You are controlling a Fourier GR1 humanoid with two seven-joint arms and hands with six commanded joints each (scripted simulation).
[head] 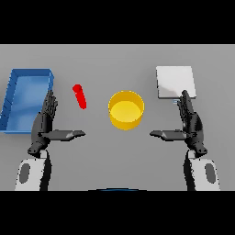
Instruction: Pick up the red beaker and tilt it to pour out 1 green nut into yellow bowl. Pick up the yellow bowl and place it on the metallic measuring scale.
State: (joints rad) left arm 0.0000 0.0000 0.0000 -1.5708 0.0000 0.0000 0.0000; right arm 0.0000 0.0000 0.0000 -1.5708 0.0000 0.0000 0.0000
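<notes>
Blue tray (13, 120): a shallow rectangular bin with raised walls, lying at the far left of my view and set slightly askew, its near end reaching further left than its far end.
Tray interior: a lighter blue floor, with nothing visible inside it.
Tray position: flat on the table, its left side running to the edge of my view.
Grey table (119, 156): a plain, even grey surface that fills my whole view and bears the tray.
Table markings: I see none on the bare surface.
</notes>
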